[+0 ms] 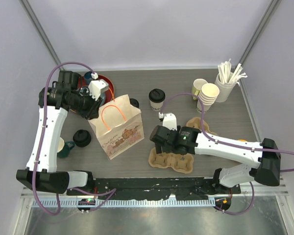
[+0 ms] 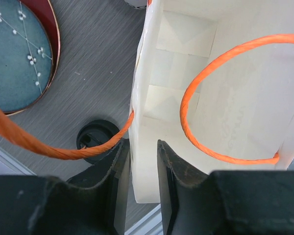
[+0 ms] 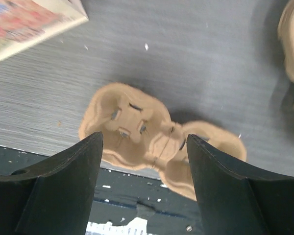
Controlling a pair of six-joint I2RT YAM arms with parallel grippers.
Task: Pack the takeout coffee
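On the surface (image 1: 176, 83), left fingers (image 2: 112, 196) stand apart on either side of the paper bag's rim. Right of the bag, right fingers (image 3: 73, 181) spread above a cardboard cup tray (image 1: 171, 160). Behind the bag stands a lidded coffee cup (image 1: 157, 97).

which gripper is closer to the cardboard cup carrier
Right. The right gripper hangs open over the cup carrier; the left gripper is well off to its left, its fingers apart on either side of the paper bag's rim.

The paper bag (image 1: 118, 128) hides most of one black-lidded cup (image 1: 134, 103); the left arm (image 1: 46, 137) half-covers the mug (image 1: 68, 149).
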